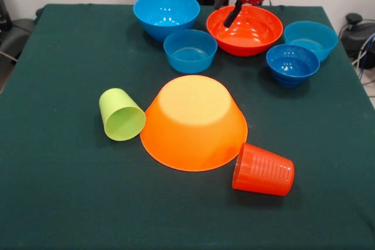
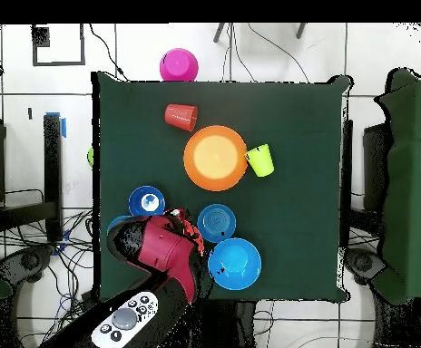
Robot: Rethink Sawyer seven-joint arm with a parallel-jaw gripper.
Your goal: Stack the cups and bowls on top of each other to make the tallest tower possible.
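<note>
The big orange bowl (image 1: 194,122) is seen upside down in the middle of the green tabletop (image 1: 64,203). The green cup (image 1: 120,115) lies on its side, touching the bowl's rim. The orange cup (image 1: 263,170) lies on its side, just beside the bowl, nearer the camera. Open room is left along the near edge and both sides. Four blue bowls (image 1: 190,50) and a red bowl (image 1: 244,29) are kept near the far edge. The jaws (image 1: 230,17) hang over the red bowl; how wide they are cannot be told. A pink bowl (image 2: 178,65) is seen off the tabletop.
</note>
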